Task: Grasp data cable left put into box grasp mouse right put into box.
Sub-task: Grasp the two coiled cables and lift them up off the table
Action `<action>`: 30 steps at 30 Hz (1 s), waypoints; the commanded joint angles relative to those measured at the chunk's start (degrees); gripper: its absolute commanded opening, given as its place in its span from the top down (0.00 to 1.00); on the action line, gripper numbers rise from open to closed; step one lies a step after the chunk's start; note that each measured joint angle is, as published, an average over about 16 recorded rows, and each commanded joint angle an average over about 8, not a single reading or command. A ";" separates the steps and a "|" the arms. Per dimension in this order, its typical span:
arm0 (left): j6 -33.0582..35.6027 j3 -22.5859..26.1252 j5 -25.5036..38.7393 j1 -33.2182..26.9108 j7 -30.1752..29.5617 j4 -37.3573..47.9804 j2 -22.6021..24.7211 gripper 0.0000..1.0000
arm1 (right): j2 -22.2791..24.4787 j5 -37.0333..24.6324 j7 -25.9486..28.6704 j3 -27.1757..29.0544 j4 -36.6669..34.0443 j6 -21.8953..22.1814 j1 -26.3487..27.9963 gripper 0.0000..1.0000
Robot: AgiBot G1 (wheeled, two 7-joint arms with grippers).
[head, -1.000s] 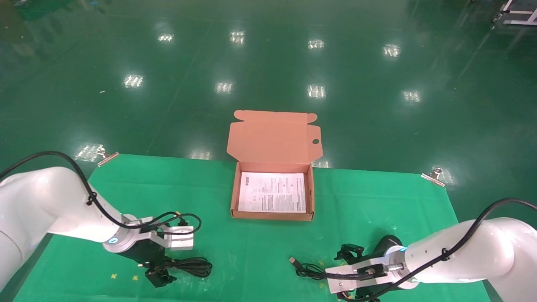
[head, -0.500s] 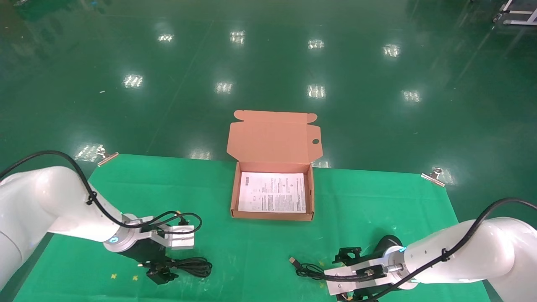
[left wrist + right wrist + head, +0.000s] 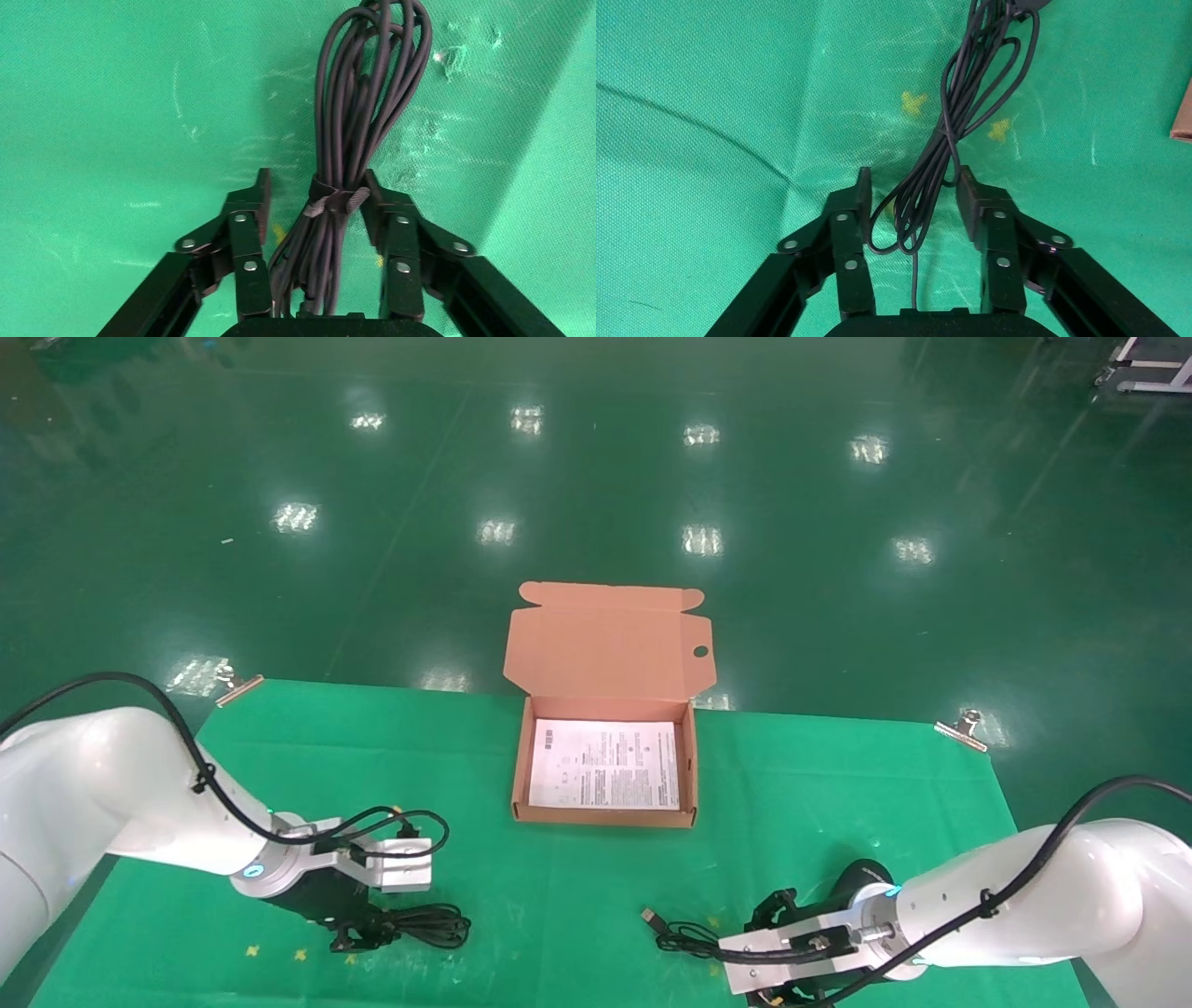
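Left gripper [image 3: 358, 933]: it sat low over the bench [image 3: 577, 896], on the robot's left of the box [image 3: 605, 817] and nearer the robot than it. In the left wrist view the left gripper [image 3: 316, 203] had its jaws spread, one finger on each side of the data cable, where a small tie bound the strands. One finger lay right against the bundle; the other stood a little apart from it.

Data cable [image 3: 424, 926]: a looped black bundle, it lay flat on the green cloth, on the robot's left of the box and well apart from it. In the left wrist view the data cable [image 3: 351, 140] ran out lengthwise from between the fingers, its far loop resting on the cloth.

Right gripper [image 3: 778, 933]: it was down at the bench on the robot's right of the box, nearer the robot than it. In the right wrist view the right gripper [image 3: 912, 200] had its jaws spread, pinching nothing, with loops of the thin cord [image 3: 954, 119] lying between the fingers on the cloth.

Mouse [image 3: 861, 877]: only a dark rounded shape showed just behind the right wrist, mostly hidden by the arm. Its cord [image 3: 684, 938] trailed toward the middle of the bench, ending in a silver plug [image 3: 650, 917] on the near side of the box.

Box: it stood open at the middle of the bench's far edge, lid upright behind it, with a white printed sheet [image 3: 605, 764] lining its bottom.
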 commanded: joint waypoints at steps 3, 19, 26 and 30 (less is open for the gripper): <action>0.00 0.00 0.00 0.02 -0.02 -0.04 -0.01 1.00 | 0.01 0.01 -0.02 -0.01 0.06 -0.02 0.01 1.00; 0.09 -0.03 -0.01 -0.23 0.21 -0.42 -0.23 1.00 | 0.59 0.48 0.22 0.34 0.29 -0.12 0.18 1.00; 1.25 -0.91 -0.86 -3.30 1.09 -3.99 -2.26 1.00 | 6.04 3.03 3.05 3.69 5.26 0.19 1.19 1.00; 0.86 -1.00 -0.01 -6.02 0.40 -7.90 -3.54 1.00 | 9.70 3.47 6.68 6.22 9.52 0.88 2.79 1.00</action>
